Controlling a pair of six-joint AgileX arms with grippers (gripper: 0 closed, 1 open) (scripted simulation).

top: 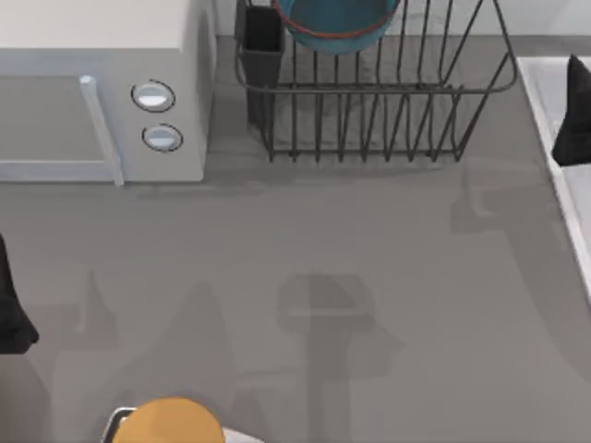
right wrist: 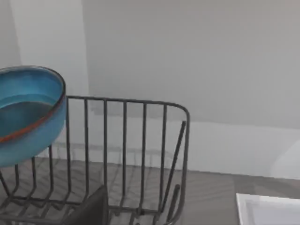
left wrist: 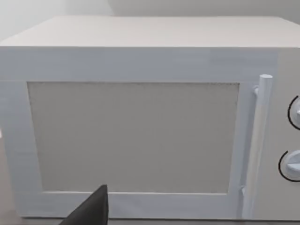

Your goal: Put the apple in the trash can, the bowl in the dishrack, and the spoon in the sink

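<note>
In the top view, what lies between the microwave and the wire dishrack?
The top view shows a dark utensil cup at the dishrack's corner nearest the microwave; beside it, a narrow strip of bare grey table.

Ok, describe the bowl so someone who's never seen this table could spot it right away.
Find the dark wire dishrack at the table's far edge, right of the white microwave. The bowl sits tilted in it, beside the dark utensil cup. It's the only blue thing, glazed, with a thin reddish-brown rim.
</note>
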